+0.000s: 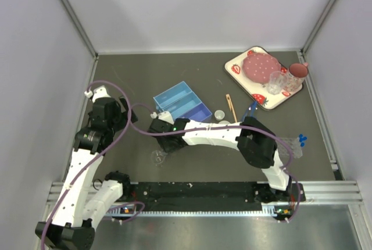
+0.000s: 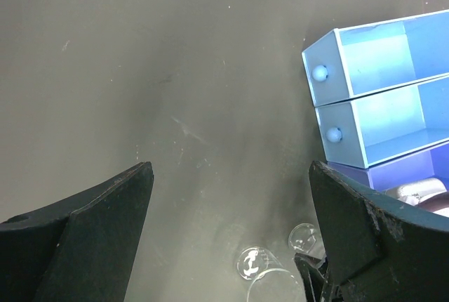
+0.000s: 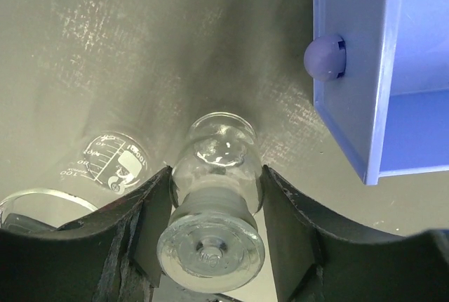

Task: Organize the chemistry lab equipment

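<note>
Glass flask, between right hand fingers

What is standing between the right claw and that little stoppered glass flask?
Nothing visible. The flask lies between the fingers of the right gripper, which flank its neck. The marked beaker lies off to one side, and the blue drawer box to the other.

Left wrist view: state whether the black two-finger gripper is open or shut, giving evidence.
Open: the left gripper has its fingers wide apart, gripping nothing.
</note>
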